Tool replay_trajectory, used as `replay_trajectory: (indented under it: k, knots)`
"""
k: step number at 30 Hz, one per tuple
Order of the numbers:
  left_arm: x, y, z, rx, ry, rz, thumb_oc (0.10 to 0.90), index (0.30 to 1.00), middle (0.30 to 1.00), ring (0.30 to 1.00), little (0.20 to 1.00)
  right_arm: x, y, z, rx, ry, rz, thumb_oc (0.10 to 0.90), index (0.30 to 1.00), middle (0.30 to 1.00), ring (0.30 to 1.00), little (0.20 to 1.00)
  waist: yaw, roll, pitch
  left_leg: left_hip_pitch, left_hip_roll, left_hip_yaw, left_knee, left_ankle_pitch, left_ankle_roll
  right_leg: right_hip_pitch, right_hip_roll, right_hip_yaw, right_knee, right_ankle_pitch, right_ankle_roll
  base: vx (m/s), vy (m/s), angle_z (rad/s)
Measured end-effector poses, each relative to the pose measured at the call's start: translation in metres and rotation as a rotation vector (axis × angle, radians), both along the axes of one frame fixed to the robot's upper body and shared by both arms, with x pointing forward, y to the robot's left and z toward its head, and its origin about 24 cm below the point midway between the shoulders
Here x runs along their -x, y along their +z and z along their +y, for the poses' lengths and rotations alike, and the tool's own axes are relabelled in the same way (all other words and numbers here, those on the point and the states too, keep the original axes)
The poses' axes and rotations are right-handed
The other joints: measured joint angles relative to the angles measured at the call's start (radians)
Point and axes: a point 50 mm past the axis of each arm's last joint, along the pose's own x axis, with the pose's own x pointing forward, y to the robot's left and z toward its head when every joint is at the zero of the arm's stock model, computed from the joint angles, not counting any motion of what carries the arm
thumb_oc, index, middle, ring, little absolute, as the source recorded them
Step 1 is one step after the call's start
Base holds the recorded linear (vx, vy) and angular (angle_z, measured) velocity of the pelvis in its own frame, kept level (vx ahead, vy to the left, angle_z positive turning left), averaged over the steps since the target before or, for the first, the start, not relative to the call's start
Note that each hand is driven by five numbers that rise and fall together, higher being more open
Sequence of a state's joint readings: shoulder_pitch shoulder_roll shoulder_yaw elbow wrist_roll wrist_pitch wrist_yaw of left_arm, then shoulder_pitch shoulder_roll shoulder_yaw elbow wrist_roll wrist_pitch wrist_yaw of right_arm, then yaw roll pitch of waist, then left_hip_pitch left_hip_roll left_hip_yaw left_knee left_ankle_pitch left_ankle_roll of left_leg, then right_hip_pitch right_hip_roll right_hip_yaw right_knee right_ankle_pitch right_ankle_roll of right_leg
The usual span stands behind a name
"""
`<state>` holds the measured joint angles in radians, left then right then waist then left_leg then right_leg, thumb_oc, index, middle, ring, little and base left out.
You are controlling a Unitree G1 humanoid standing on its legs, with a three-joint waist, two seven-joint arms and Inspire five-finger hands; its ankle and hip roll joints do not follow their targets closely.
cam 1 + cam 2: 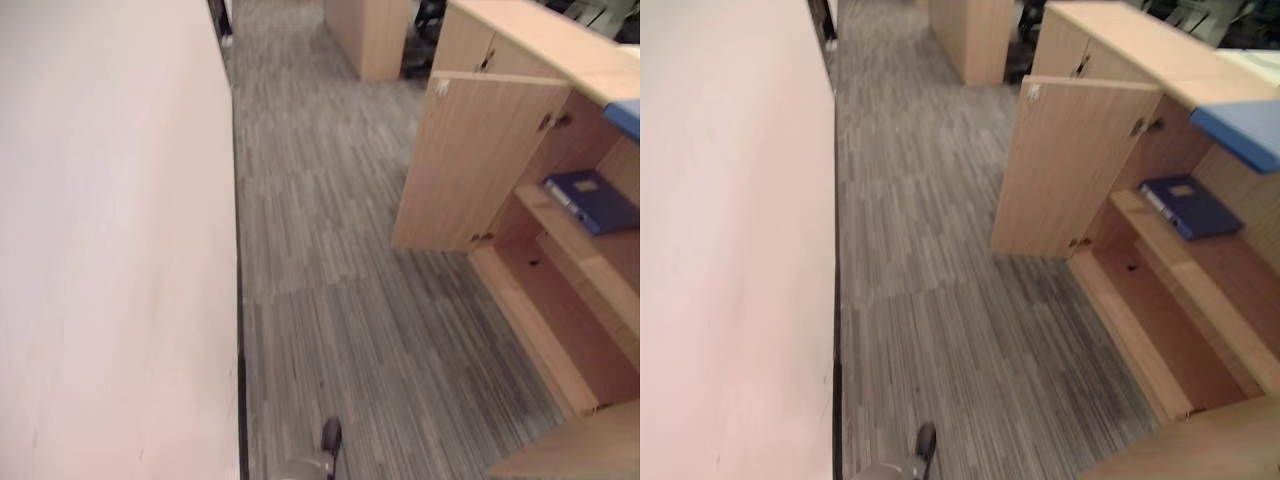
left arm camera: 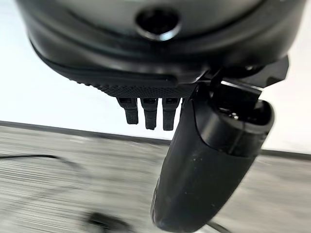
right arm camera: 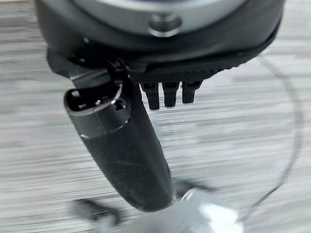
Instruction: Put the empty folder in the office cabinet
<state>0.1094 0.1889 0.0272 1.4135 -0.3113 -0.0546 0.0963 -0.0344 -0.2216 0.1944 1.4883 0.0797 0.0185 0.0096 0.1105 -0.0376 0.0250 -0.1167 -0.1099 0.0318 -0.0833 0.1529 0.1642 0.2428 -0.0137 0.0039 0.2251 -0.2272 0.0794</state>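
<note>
A big pale wall (image 1: pixel 110 240) filled the left side, and its top and near end were cut off. A dark strip (image 1: pixel 240 330) ran along its foot where it met the floor. The floor (image 1: pixel 330 260) was grey carpet with thin stripes, and it stretched far away into the room.

On the right stood a wooden cabinet (image 1: pixel 1110 60). Its right part was cut off by the edge. One door (image 1: pixel 1070 165) stood open toward the floor. Inside were a shelf (image 1: pixel 1200 265) and a bare bottom board (image 1: pixel 1160 330). A blue folder (image 1: pixel 1188 206) lay flat on the shelf, inside the cabinet. Another blue thing (image 1: pixel 1240 130) poked out near the cabinet top, but most of it was cut off, so it was hard to tell what it was. Far away stood another wooden unit (image 1: pixel 370 35), with dark shapes beside it that were too dim to make out.

The left hand (image 2: pixel 155 73) hung over the carpet near the wall. Its fingers (image 2: pixel 149 112) were straight and loose, with the thumb apart, and it held nothing. The right hand (image 3: pixel 160 53) hung over the carpet the same way, fingers (image 3: pixel 169 94) straight, thumb apart, holding nothing.
</note>
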Motion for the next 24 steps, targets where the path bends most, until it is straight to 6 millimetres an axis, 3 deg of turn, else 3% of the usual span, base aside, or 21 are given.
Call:
replay_trajectory:
  k: [1, 4, 5, 7, 9, 11, 13, 15, 16, 17, 18, 19, 20, 22, 24]
  knots:
    - [-0.022, 0.001, 0.002, -0.01, -0.023, -0.068, 0.8, 0.9, 0.9, 0.9, 0.9, -0.003, 0.0, 0.0, 0.0, 0.003, -0.013, 0.8, 0.9, 0.9, 0.9, 0.9, -0.006, -0.002, -0.028, 0.018, -0.02, 0.009, 0.001, -0.02, 0.009, -0.042, -0.054, -0.017, 0.058, -0.007, 0.018, 0.28, 0.263, -0.15]
    - [-0.068, 0.007, 0.002, -0.021, -0.071, -0.195, 0.8, 0.9, 0.9, 0.9, 0.9, -0.016, 0.003, -0.006, 0.017, 0.009, -0.057, 0.8, 0.9, 0.9, 0.9, 0.9, -0.003, 0.0, -0.041, 0.042, -0.063, -0.003, 0.001, -0.055, 0.032, -0.128, -0.141, -0.021, 0.192, -0.001, 0.057, 0.24, 0.325, 0.11]
    - [-0.08, 0.009, 0.003, -0.024, -0.087, -0.22, 0.8, 0.9, 0.9, 0.9, 0.9, -0.028, 0.005, -0.008, 0.024, 0.016, -0.095, 0.8, 0.9, 0.9, 0.9, 0.9, -0.005, 0.0, -0.039, 0.055, -0.086, -0.005, 0.001, -0.069, 0.048, -0.185, -0.178, -0.02, 0.319, 0.052, 0.072, 0.16, 0.265, 0.14]
    - [-0.08, 0.008, 0.001, -0.02, -0.111, -0.21, 0.8, 0.9, 0.9, 0.9, 0.9, -0.034, 0.009, -0.018, 0.056, 0.028, -0.128, 0.8, 0.9, 0.9, 0.9, 0.9, -0.011, 0.024, -0.033, 0.105, -0.099, -0.021, 0.001, -0.091, 0.068, -0.232, -0.213, -0.072, 0.486, 0.069, 0.056, 0.19, 0.242, 0.17]
    - [-0.071, 0.007, 0.002, -0.022, -0.127, -0.182, 0.8, 0.9, 0.9, 0.9, 0.9, -0.041, 0.012, -0.022, 0.073, 0.042, -0.163, 0.8, 0.9, 0.9, 0.9, 0.9, -0.018, 0.049, -0.026, 0.139, -0.099, -0.032, 0.001, -0.107, 0.08, -0.282, -0.231, -0.127, 0.551, 0.053, 0.035, 0.12, 0.07, 0.08]
    - [-0.064, 0.006, 0.005, -0.026, -0.121, -0.154, 0.8, 0.9, 0.9, 0.9, 0.9, -0.05, 0.013, -0.019, 0.063, 0.045, -0.194, 0.8, 0.9, 0.9, 0.9, 0.9, -0.03, 0.084, -0.007, 0.158, -0.095, -0.042, 0.003, -0.122, 0.049, -0.342, -0.226, -0.149, 0.537, 0.031, 0.03, 0.1, 0.015, 0.07]
    - [-0.064, 0.005, -0.004, 0.013, -0.141, -0.17, 0.8, 0.9, 0.9, 0.9, 0.9, -0.062, 0.015, -0.015, 0.048, 0.023, -0.241, 0.8, 0.9, 0.9, 0.9, 0.9, -0.039, 0.109, 0.037, 0.173, -0.09, -0.042, 0.012, -0.128, 0.032, -0.396, -0.221, -0.174, 0.462, 0.006, 0.017, 0.13, -0.03, 0.0]
    - [-0.062, 0.003, -0.011, 0.033, -0.136, -0.167, 0.8, 0.9, 0.9, 0.9, 0.9, -0.078, 0.02, -0.013, 0.038, 0.027, -0.307, 0.8, 0.9, 0.9, 0.9, 0.9, -0.057, 0.133, 0.065, 0.172, -0.077, -0.033, 0.012, -0.141, -0.008, -0.441, -0.2, -0.234, 0.277, 0.03, 0.006, 0.16, -0.089, -0.15]
    - [-0.062, 0.003, -0.012, 0.035, -0.134, -0.168, 0.8, 0.9, 0.9, 0.9, 0.9, -0.08, 0.021, -0.013, 0.037, 0.028, -0.315, 0.8, 0.9, 0.9, 0.9, 0.9, -0.059, 0.136, 0.071, 0.173, -0.074, -0.032, 0.012, -0.138, -0.013, -0.448, -0.193, -0.241, 0.248, 0.037, 0.007, 0.24, -0.165, -0.17]
    - [-0.058, 0.001, -0.014, 0.04, -0.109, -0.156, 0.8, 0.9, 0.9, 0.9, 0.9, -0.082, 0.021, -0.008, 0.023, 0.018, -0.33, 0.8, 0.9, 0.9, 0.9, 0.9, -0.078, 0.111, 0.1, 0.183, -0.051, 0.048, 0.044, -0.23, -0.156, -0.439, -0.165, -0.259, 0.065, 0.106, -0.009, 0.19, -0.148, 0.34]
    - [-0.059, 0.003, -0.006, 0.026, -0.096, -0.16, 0.8, 0.9, 0.9, 0.9, 0.9, -0.084, 0.019, 0.001, -0.006, -0.011, -0.351, 0.8, 0.9, 0.9, 0.9, 0.9, -0.114, 0.087, 0.121, 0.151, -0.029, 0.089, 0.149, -0.259, -0.034, -0.438, -0.197, -0.264, -0.015, 0.177, 0.06, 0.28, -0.194, 0.28]
    - [-0.059, 0.003, -0.006, 0.024, -0.094, -0.156, 0.8, 0.9, 0.9, 0.9, 0.9, -0.086, 0.02, 0.003, -0.014, -0.025, -0.362, 0.8, 0.9, 0.9, 0.9, 0.9, -0.105, 0.06, 0.13, 0.174, -0.05, 0.105, 0.129, -0.26, 0.002, -0.444, -0.218, -0.257, -0.052, 0.204, 0.089, 0.26, -0.151, 0.04]
    - [-0.055, 0.003, -0.005, 0.011, -0.075, -0.143, 0.8, 0.9, 0.9, 0.9, 0.9, -0.092, 0.021, 0.007, -0.023, -0.019, -0.376, 0.8, 0.9, 0.9, 0.9, 0.9, -0.105, 0.043, 0.14, 0.204, -0.059, 0.116, 0.095, -0.257, -0.017, -0.47, -0.208, -0.26, -0.14, 0.254, 0.087, 0.29, -0.154, -0.31]
    - [-0.054, 0.003, -0.002, 0.003, -0.048, -0.128, 0.8, 0.9, 0.9, 0.9, 0.9, -0.091, 0.021, 0.006, -0.023, -0.027, -0.379, 0.8, 0.9, 0.9, 0.9, 0.9, -0.112, 0.03, 0.156, 0.217, -0.063, 0.105, 0.079, -0.241, -0.01, -0.484, -0.181, -0.262, -0.27, 0.315, 0.091, 0.34, -0.172, 0.03]
    - [-0.051, 0.002, -0.004, 0.009, -0.035, -0.118, 0.8, 0.9, 0.9, 0.9, 0.9, -0.088, 0.021, 0.004, -0.023, -0.057, -0.378, 0.8, 0.9, 0.9, 0.9, 0.9, -0.113, 0.027, 0.16, 0.249, -0.07, 0.087, 0.057, -0.25, -0.027, -0.499, -0.155, -0.267, -0.295, 0.367, 0.083, 0.25, -0.118, 0.25]
